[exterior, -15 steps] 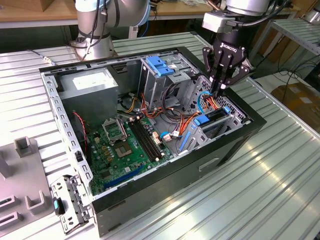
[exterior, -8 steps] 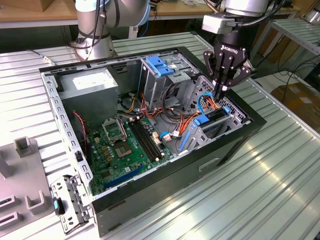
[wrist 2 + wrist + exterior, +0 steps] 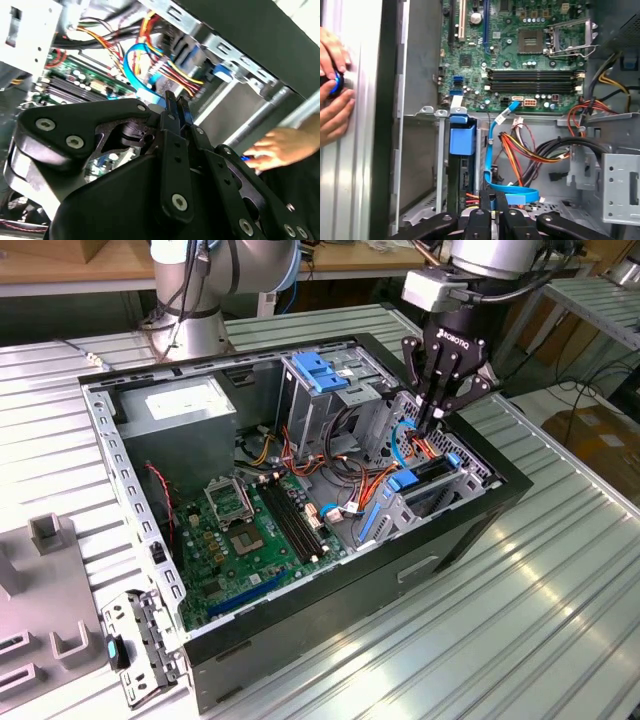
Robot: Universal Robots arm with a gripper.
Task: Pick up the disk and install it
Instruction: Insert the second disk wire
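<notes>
On the ribbed metal table (image 3: pixel 560 580) lies the open computer case (image 3: pixel 300 630), motherboard (image 3: pixel 250 540) exposed. Inside its front drive cage stands the disk (image 3: pixel 432 472), seated on edge with blue rails. Above it hangs the gripper (image 3: pixel 432 420), fingers closed on a cable connector.

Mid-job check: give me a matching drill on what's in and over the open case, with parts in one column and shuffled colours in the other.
Parts:
1. end effector
2. power supply box
3. plastic bracket
4. motherboard

Colours:
A. green
B. grey, with a white sticker
C. blue
D. black

Pairs: 1-D, 2-B, 3-C, 4-A
</notes>
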